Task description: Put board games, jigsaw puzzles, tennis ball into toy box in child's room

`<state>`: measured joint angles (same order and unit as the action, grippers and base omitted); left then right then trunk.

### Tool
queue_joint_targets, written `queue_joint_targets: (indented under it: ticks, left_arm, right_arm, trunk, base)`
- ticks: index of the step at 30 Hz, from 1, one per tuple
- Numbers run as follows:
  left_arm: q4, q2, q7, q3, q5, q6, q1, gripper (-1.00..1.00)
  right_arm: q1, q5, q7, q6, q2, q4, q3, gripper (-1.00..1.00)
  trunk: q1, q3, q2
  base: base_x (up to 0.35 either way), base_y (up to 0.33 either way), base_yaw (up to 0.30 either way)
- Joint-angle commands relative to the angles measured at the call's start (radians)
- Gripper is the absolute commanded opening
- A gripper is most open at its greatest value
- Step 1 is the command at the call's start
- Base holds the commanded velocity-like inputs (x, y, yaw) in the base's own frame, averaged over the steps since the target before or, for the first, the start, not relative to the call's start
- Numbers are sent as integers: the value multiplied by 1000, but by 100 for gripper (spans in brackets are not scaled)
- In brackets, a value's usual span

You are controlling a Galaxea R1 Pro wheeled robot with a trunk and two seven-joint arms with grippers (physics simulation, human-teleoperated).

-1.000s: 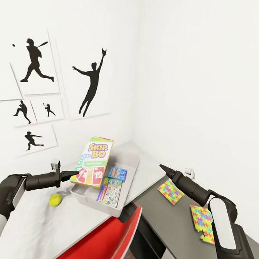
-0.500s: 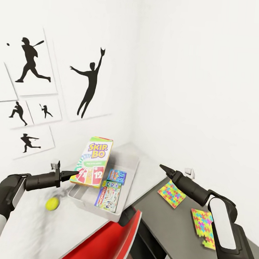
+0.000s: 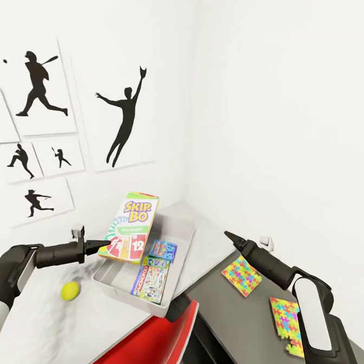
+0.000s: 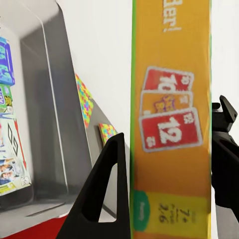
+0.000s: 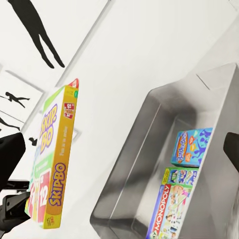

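**Skip-Bo held over the toy box, not yet released**

The left gripper [image 3: 102, 246] is clamped on the lower edge of the Skip-Bo box [image 3: 130, 228]; the left wrist view shows a finger pressed on each face. The box stands nearly upright in the air, above the 9 o'clock rim of the toy box [image 3: 118, 286].

Already lying in the toy box: the Monopoly box [image 3: 152, 278] and the light-blue game [image 3: 163, 249] at its 12 o'clock.

On the table [image 3: 84, 332], the tennis ball [image 3: 69, 290] lies at the toy box's 9 o'clock. Two jigsaw puzzles [image 3: 241, 275] lie on the dark wing at 3 o'clock.

The right gripper [image 3: 228, 237] hovers, holding nothing; jaw state: cannot tell.

Judgement: third game in hand. The next move calls for lowering Skip-Bo into the toy box and releasing it.
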<state>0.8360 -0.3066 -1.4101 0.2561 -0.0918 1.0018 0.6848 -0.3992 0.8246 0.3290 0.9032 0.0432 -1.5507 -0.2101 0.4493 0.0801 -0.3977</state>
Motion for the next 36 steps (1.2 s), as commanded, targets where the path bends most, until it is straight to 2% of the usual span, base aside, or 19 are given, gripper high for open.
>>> queue_joint_targets:
  ticks: [1,32,36]
  left_arm:
    - [0,0,-3,0,-2,11,1,-100]
    - [0,7,16,-3,5,15,1,-100]
    - [-3,20,27,-8,8,14,1,-100]
  right_arm:
    - [-1,-5,7,5,0,0,-2,100]
    - [16,-5,9,-7,-2,0,-2,100]
    - [17,-5,9,-7,-2,-1,-3,100]
  trunk:
    - [1,2,-2]
    - [1,2,-2]
    - [1,2,-2]
  base:
    - [31,0,0]
    - [2,0,0]
    - [0,0,0]
